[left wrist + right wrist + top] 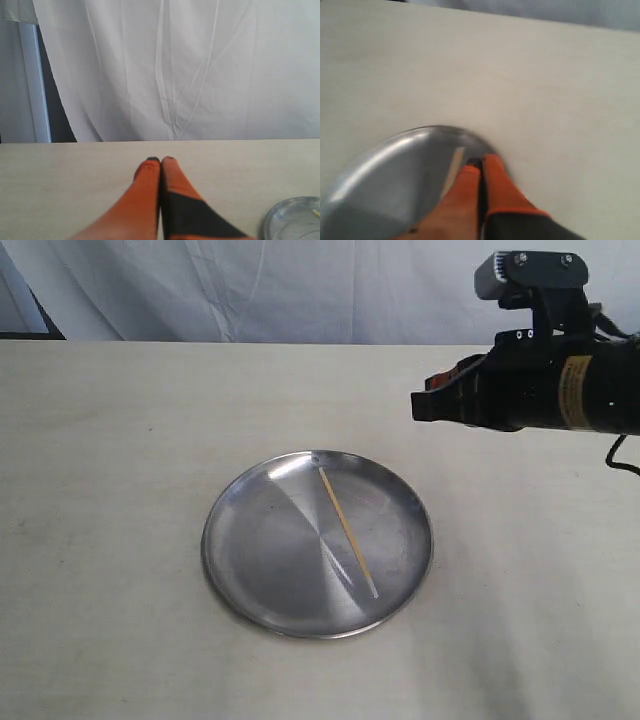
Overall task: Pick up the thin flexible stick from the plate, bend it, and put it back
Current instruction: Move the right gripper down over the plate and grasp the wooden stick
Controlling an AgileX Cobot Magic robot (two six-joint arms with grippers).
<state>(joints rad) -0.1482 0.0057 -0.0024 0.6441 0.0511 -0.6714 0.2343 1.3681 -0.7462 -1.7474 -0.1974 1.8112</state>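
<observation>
The thin pale stick (347, 532) lies straight and diagonal on the right half of the round silver plate (262, 545) in the middle of the table. My right gripper (415, 406) hovers above the table behind and to the right of the plate, shut and empty. In the right wrist view its orange fingers (479, 164) are pressed together over the plate's rim (385, 150), with the blurred stick (454, 165) just beside them. My left gripper (161, 160) is shut with nothing in it over bare table, and the plate's edge (290, 220) shows off to one side. The exterior view does not show the left arm.
The table (110, 440) is a plain beige surface. A white curtain (300, 290) hangs behind its far edge. A dark gap and a pale post (37, 80) show beside the curtain in the left wrist view.
</observation>
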